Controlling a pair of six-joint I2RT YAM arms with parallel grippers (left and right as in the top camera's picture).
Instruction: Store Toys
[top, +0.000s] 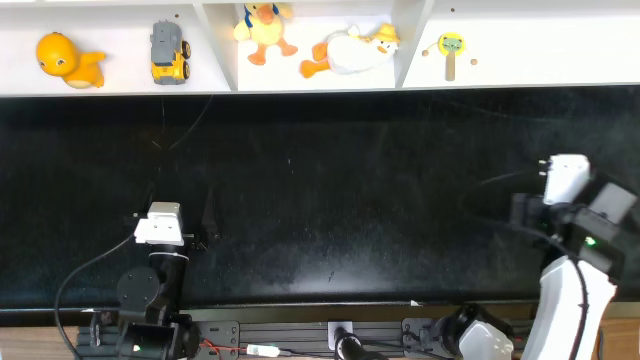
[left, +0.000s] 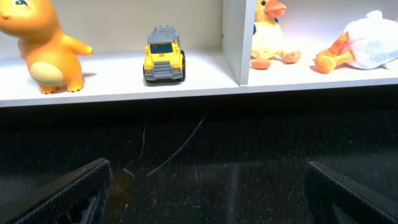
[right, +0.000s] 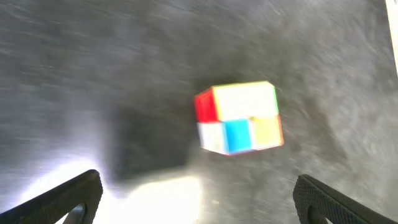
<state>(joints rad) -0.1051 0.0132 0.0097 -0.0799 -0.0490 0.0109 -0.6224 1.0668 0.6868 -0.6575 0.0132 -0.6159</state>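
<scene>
While your right fingers (right: 71, 199) hang spread wide above the black tabletop (right: 93, 74), the multicoloured cube (right: 238, 118) lies on it beneath them, untouched. Your left fingers (left: 74, 193) are spread too, facing the shelf (left: 186, 81) with the yellow truck (left: 165, 55).

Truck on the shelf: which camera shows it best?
Left wrist view: the truck faces it, grille and wheels plain. The top view gives it small, from above. The right wrist view looks at a cube.

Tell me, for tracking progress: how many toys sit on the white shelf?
5: orange figure and yellow truck in the left compartment, yellow duck and white duck in the middle one, green rattle in the right one. Others may be hidden.
</scene>
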